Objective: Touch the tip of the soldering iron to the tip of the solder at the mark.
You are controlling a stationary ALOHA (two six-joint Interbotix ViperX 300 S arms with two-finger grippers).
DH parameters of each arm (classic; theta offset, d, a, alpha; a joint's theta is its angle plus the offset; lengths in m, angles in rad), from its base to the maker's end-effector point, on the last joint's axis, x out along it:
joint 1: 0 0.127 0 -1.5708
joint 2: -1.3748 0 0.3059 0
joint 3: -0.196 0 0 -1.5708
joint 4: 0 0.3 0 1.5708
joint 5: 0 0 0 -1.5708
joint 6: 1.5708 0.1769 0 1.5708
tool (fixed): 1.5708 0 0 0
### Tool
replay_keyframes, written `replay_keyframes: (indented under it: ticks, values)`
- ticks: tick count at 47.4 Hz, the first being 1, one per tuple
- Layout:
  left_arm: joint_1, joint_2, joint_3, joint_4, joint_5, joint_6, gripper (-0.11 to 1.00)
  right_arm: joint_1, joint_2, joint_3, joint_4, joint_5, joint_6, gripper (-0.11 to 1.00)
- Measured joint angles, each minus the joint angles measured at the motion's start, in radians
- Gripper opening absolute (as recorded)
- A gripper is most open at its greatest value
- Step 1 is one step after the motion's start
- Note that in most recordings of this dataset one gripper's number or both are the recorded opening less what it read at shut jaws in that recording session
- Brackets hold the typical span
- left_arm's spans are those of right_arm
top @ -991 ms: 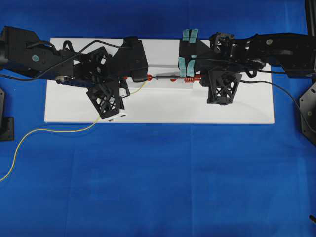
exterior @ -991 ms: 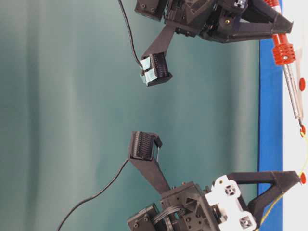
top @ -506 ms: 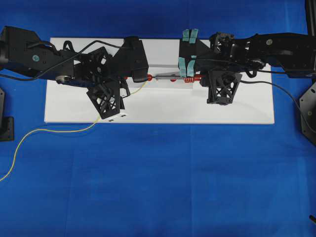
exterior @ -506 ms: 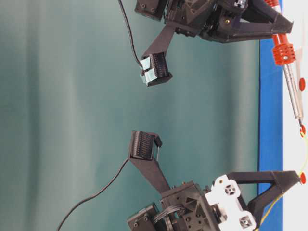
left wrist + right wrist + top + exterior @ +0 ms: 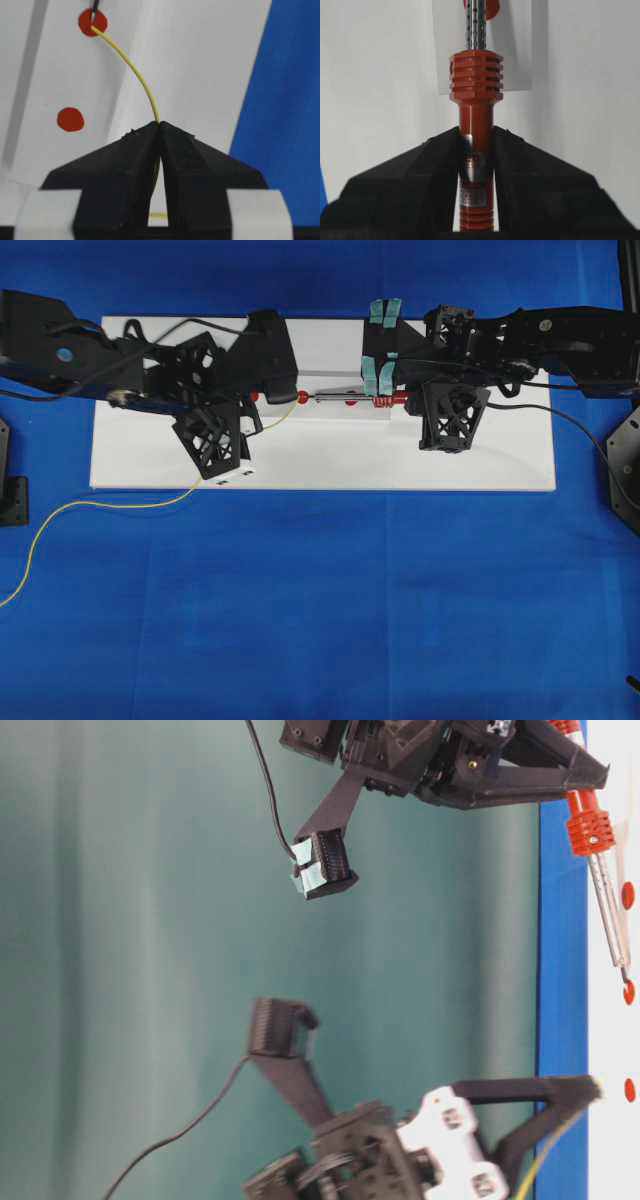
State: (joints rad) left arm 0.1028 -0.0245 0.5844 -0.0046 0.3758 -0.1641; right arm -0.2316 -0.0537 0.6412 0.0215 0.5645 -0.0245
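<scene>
The soldering iron lies level over the white board, its red ribbed handle clamped in my shut right gripper. Its silver shaft points left to a red mark. My left gripper is shut on the thin yellow solder. The wire arcs up from the jaws, and its end lies on the red mark, right at the iron's dark tip. From table level the iron slants down to the board, with the left gripper beyond its tip.
Further red marks dot the board. The slack solder trails off the board's front edge across the blue cloth to the left. The iron's black cord runs off to the right.
My left arm has risen a little, still holding the solder. The right arm and the iron have not moved.
</scene>
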Motion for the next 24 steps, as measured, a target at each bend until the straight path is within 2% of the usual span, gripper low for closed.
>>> replay_keyframes:
  ticks: [14, 24]
  values:
    - [-0.002, -0.137, 0.091, 0.0, 0.017, -0.009, 0.01, 0.002, 0.0, 0.002, 0.0, 0.0, 0.0, 0.06]
    - [-0.006, -0.16, 0.112, 0.0, 0.018, -0.026, 0.01, 0.002, 0.0, 0.002, 0.002, -0.002, 0.0, 0.06]
